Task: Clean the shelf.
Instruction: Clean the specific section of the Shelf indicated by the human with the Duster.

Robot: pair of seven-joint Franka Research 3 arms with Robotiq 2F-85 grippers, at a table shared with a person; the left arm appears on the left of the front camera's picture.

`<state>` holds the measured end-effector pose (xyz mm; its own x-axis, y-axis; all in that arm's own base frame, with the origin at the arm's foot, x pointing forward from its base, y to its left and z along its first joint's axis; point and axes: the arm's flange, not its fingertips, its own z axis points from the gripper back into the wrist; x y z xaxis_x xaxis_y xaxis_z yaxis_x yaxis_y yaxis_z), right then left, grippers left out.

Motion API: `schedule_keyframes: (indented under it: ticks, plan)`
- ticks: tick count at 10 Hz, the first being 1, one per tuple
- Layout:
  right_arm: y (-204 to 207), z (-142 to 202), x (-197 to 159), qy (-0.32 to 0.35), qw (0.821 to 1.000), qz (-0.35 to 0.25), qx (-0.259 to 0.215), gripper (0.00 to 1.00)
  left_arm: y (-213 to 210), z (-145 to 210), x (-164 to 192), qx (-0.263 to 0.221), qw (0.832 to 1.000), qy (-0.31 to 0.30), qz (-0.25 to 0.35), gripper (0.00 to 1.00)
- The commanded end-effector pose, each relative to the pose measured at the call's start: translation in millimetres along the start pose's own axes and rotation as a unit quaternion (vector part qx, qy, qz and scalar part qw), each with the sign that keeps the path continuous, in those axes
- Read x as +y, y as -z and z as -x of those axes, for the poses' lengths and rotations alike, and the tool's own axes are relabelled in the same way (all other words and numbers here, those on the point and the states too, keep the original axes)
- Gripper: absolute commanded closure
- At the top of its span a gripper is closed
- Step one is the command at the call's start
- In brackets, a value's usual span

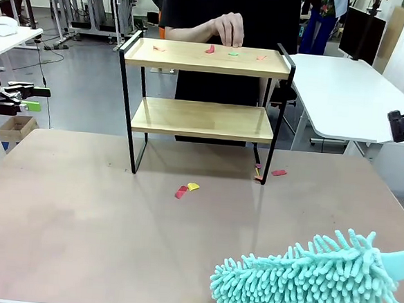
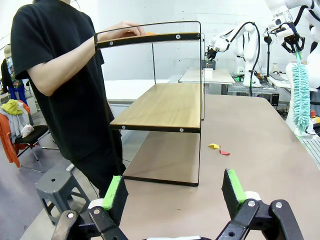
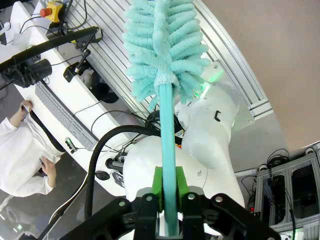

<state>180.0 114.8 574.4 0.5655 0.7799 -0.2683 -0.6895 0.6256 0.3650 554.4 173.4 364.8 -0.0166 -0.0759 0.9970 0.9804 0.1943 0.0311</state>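
The shelf (image 1: 203, 119) stands on the far part of the brown table (image 1: 79, 219), at twelve o'clock from the robot's side. It has two pale wooden boards in a thin black frame, and it stands upright on its feet.

Closest to the robot, at about five o'clock on the table, is a fluffy teal duster (image 1: 304, 283). Its head is low over the table top, but I cannot tell if it touches. The right gripper (image 3: 169, 187) has the duster's (image 3: 160, 40) thin handle pinched tight between its two green pads (image 3: 159, 181). The fluffy head sticks straight out at nine o'clock from the fingers.

The left gripper (image 2: 175, 190) is spread wide with nothing in it. It faces the side of the shelf (image 2: 160, 107), which sits at about three o'clock from it.

Farther in, near the middle of the table, a yellow and red pair of paper bits (image 1: 187, 189) lie touching each other. A red bit (image 1: 278, 173) lies just beside the shelf's front right foot, at three o'clock from it.

On the shelf's top board lie more small bits — a red scrap (image 1: 210, 49) and a green scrap (image 1: 233, 54) among them. A person's hand (image 1: 228, 28) hangs just above these, fingers pointing down. The person, in a black top, stands right behind the shelf.
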Motion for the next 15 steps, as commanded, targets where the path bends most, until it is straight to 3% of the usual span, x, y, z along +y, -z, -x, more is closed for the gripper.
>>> schedule_keyframes:
  ticks: [1,5,9,11,13,15]
  plan:
    - [-1,0,0,0.000,1.000,-0.003,-0.001,0.87,1,-2,-1,0.000,1.000,0.002,-0.001,0.00]
    - [0,0,0,0.000,1.000,0.000,0.000,0.87,1,-2,-1,0.000,1.000,0.002,-0.001,0.00]
    - [-53,-34,17,0.038,0.991,-0.015,-0.124,0.87,1,-2,-1,0.000,1.000,0.002,-0.001,0.00]
    - [-90,-63,29,0.072,0.972,-0.003,-0.222,0.87,1,-2,-1,0.000,1.000,0.002,-0.001,0.00]
    - [-123,-103,44,0.105,0.937,-0.001,-0.333,0.87,1,-2,-1,0.000,1.000,0.002,-0.001,0.00]
    - [-140,-132,57,0.126,0.904,-0.001,-0.408,0.87,1,-2,-1,0.000,1.000,0.002,-0.001,0.00]
